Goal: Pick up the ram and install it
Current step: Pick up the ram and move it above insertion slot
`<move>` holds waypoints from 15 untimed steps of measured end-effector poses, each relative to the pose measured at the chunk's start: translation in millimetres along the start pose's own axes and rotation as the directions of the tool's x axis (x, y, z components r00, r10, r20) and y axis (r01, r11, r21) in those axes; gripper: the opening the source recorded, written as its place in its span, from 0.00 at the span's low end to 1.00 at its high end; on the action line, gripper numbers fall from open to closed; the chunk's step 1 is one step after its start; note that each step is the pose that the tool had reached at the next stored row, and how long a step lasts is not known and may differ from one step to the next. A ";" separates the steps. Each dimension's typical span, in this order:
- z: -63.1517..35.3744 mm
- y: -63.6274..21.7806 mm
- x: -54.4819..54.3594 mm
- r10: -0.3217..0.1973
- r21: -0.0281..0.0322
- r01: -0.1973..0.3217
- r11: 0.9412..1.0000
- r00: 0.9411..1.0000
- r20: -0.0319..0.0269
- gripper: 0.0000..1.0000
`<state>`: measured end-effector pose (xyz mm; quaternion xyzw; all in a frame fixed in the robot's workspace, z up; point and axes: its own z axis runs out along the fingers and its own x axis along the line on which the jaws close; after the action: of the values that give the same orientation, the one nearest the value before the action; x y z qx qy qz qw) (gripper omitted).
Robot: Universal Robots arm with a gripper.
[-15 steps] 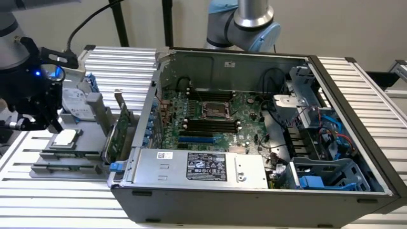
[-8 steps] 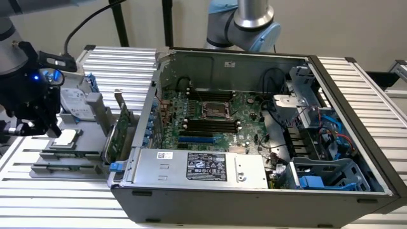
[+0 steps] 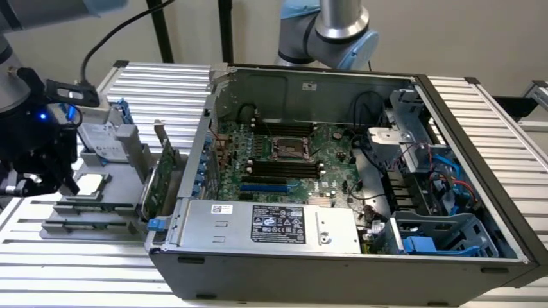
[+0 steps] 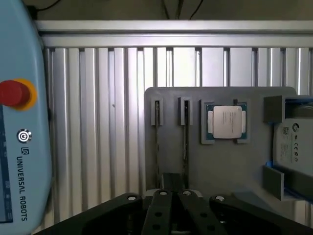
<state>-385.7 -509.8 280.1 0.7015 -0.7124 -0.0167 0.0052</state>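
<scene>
Right below my wrist camera the black end effector [image 4: 174, 198] hangs over the near edge of the grey holder [image 4: 220, 166]. It is clenched. Just past it, one ram stick [image 4: 157, 147] and a second ram stick [image 4: 186, 147] stand on edge in two narrow slots of the holder, side by side but apart. Further along the holder a square silver processor [image 4: 226, 122] lies flat in its frame, and beyond that a hard drive [image 4: 293, 144] sits between grey blocks. The holder rests on the slatted aluminium bench [image 4: 98, 122], with a pale blue teach pendant [image 4: 22, 156] and its red stop button [image 4: 13, 93] off to one side. From the exterior view I see my arm over the holder at the exterior view's left, and a green expansion card [image 3: 160, 179] upright between the holder and the open computer case [image 3: 342, 276]. Inside the case lies the motherboard [image 3: 334, 144] with its black memory slots [image 3: 283, 169], and behind the case rises a second arm [image 3: 338, 29].
</scene>
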 end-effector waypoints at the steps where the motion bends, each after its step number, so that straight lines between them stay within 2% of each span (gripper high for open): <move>1: 0.1 -0.2 0.6 -0.003 0.000 0.003 1.000 1.000 0.000 1.00; 7: 1.2 -1.1 1.0 -0.003 0.000 0.003 1.000 1.000 0.000 1.00; 15: 15.5 -1.6 3.3 -0.003 0.000 0.003 1.000 1.000 0.000 1.00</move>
<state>-384.6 -513.0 264.4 0.7027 -0.7113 -0.0166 0.0051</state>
